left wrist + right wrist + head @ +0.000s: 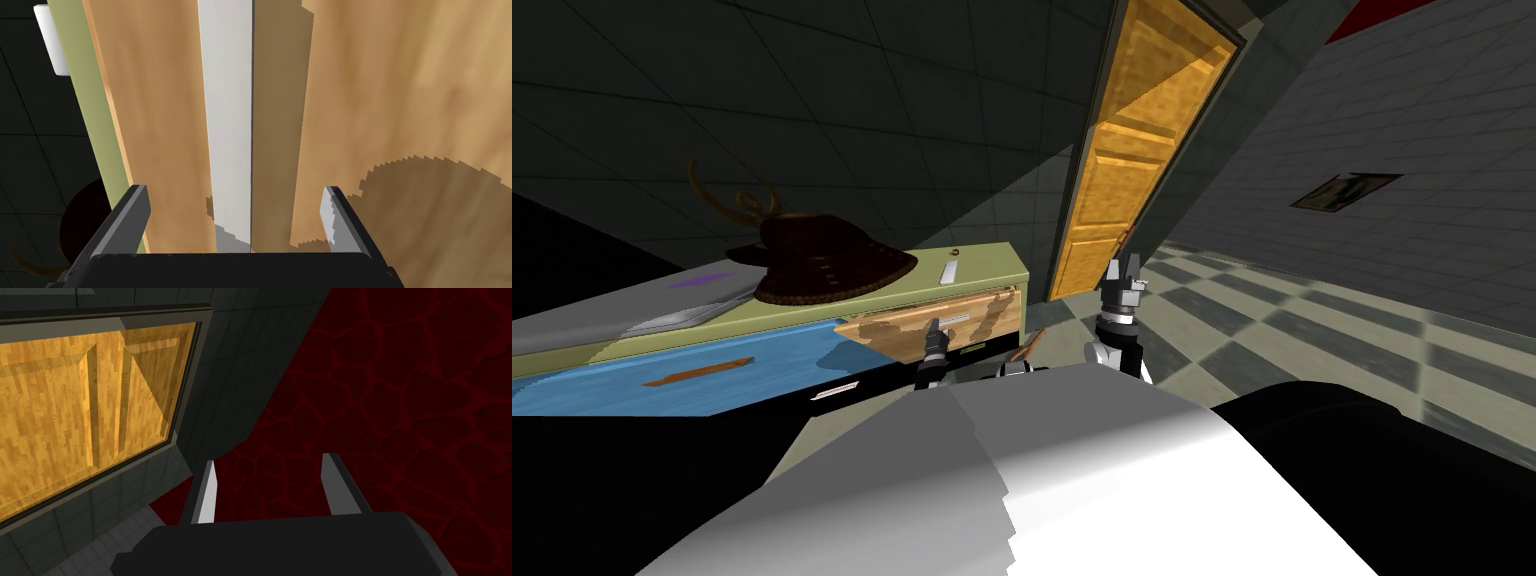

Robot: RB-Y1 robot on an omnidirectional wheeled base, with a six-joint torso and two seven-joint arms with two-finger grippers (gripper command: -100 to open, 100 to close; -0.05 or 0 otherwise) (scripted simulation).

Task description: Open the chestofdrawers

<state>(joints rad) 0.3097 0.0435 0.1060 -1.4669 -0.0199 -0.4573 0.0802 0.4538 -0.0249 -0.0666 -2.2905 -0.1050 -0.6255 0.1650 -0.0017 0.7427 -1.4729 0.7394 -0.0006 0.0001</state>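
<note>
In the head view the chest of drawers (pixel 982 262) stands just ahead and to my left. It is low and wide, its long axis runs left to right, and its front faces me. A dark helmet (pixel 832 265) sits on its olive top. The front has a blue drawer front (pixel 762 350) on the left and a wooden drawer front (pixel 997 305) on the right, which carries a white handle (pixel 959 318) lying along the drawer's width. The left arm reaches forward and low, with the left gripper (pixel 934 330) right at that handle. The right arm is bent upward beside an orange door (pixel 1132 150), its right gripper (pixel 1123 266) pointing up, well apart from the chest.

In the left wrist view the gripper is spread wide. The handle's long bar runs straight out from the gripper's body between the two fingers (pixel 134 212). Neither finger touches the bar.

In the right wrist view the right gripper is spread and holds nothing.
</note>
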